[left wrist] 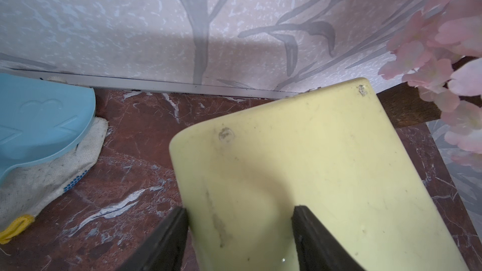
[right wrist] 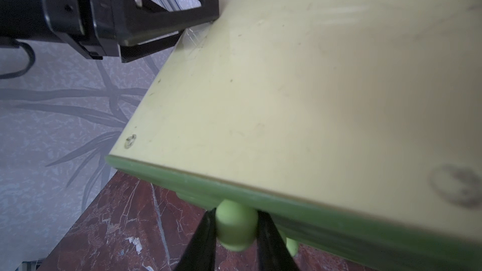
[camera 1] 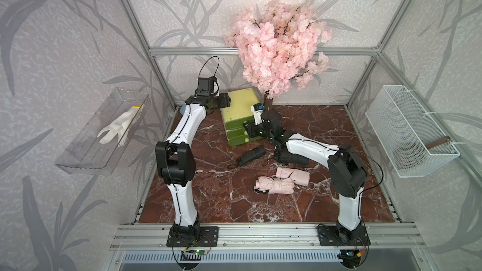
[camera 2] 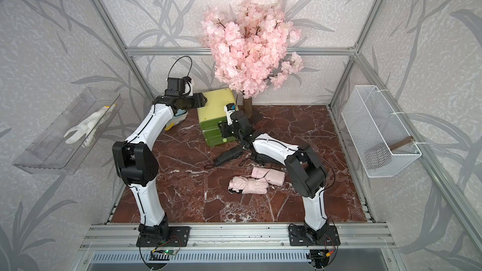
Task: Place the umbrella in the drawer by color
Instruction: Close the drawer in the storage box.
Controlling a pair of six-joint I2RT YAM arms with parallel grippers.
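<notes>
A pale yellow cabinet (camera 1: 238, 102) (camera 2: 214, 102) with three green drawers stands at the back of the marble table. My right gripper (camera 1: 246, 129) (right wrist: 236, 215) is shut on the top drawer's green knob (right wrist: 236, 228); that drawer's front sits about flush. My left gripper (camera 1: 226, 101) (left wrist: 240, 208) is open, its fingers straddling the cabinet's (left wrist: 300, 165) rear left corner. Two black folded umbrellas (camera 1: 251, 155) (camera 1: 289, 158) lie in front of the cabinet, the second partly under my right arm. Two pink folded umbrellas (camera 1: 275, 185) (camera 1: 293, 175) lie nearer the front.
A pink blossom tree (camera 1: 279, 48) stands just right of the cabinet. A blue plastic piece (left wrist: 39, 118) lies on a white glove (left wrist: 47, 178) left of the cabinet. A clear wall shelf (camera 1: 86, 160) holds another glove; a wire basket (camera 1: 409, 131) hangs on the right wall.
</notes>
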